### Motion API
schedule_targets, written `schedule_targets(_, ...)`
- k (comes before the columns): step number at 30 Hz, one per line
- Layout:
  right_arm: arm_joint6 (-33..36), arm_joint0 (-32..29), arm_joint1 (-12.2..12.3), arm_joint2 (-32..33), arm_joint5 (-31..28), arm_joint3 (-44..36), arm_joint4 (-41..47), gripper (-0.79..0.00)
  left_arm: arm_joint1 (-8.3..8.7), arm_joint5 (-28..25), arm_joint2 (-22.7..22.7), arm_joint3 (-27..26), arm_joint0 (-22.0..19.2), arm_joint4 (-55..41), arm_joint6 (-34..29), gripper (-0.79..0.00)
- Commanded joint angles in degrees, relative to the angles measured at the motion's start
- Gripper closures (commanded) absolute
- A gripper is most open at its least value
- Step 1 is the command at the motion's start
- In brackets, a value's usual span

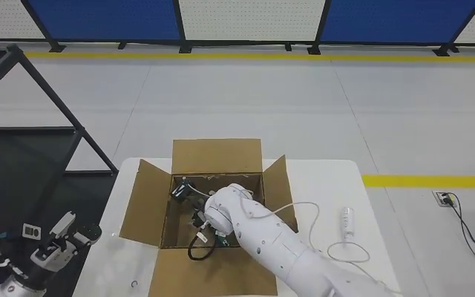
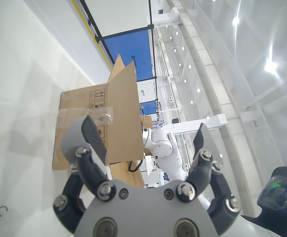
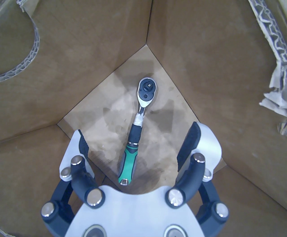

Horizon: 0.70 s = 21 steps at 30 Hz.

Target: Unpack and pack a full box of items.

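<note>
Gaping right claw (image 3: pixel 138 131) over ratchet (image 3: pixel 145 91)

**Robot test hall.** I read clock directions from the box (image 1: pixel 217 154) on my white work table (image 1: pixel 334 185), in the top view.

- **12 o'clock:** black-framed partition panels (image 1: pixel 104 18), blue and white, fence the bay behind a yellow floor line (image 1: pixel 237 55).
- **3 o'clock:** the pale grey floor (image 1: pixel 260 96) carries a second yellow stripe (image 1: pixel 419 180) and a floor socket (image 1: pixel 444 198).
- **10 o'clock:** a black metal frame (image 1: pixel 67 111) stands beside the table.

My left wrist view shows a high ceiling with rows of lamps (image 2: pixel 235 21).
</note>
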Motion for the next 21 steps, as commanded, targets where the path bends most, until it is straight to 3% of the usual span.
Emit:
schedule_targets(1,-1.0,-0.9,0.1,-0.1,-0.6,0.1,-0.9,-0.785,0.00,0.0,0.0,0.0,0.0,0.0,0.0,-0.785)
schedule_targets(7,-1.3,-1.7,-0.6,0.4,2.5,2.0,-2.4,-0.785,0.00,0.0,0.0,0.0,0.0,0.0,0.0,-0.785)
schedule_targets(8,-1.5,-1.7,-0.8,0.4,2.9,2.4,-2.7,-0.748,0.00,0.0,0.0,0.0,0.0,0.0,0.0,-0.785)
schedule_targets(9,-1.7,-1.8,-1.0,0.5,3.0,2.7,-2.8,-0.622,0.00,0.0,0.0,0.0,0.0,0.0,0.0,-0.785)
schedule_targets(13,-2.1,-2.0,-1.8,0.6,2.9,4.6,-3.2,-0.440,0.00,0.0,0.0,0.0,0.0,0.0,0.0,-0.785)
schedule_targets(21,-1.9,-1.7,-3.9,0.6,1.9,8.5,-3.6,-0.379,0.00,0.0,0.0,0.0,0.0,0.0,0.0,-0.785)
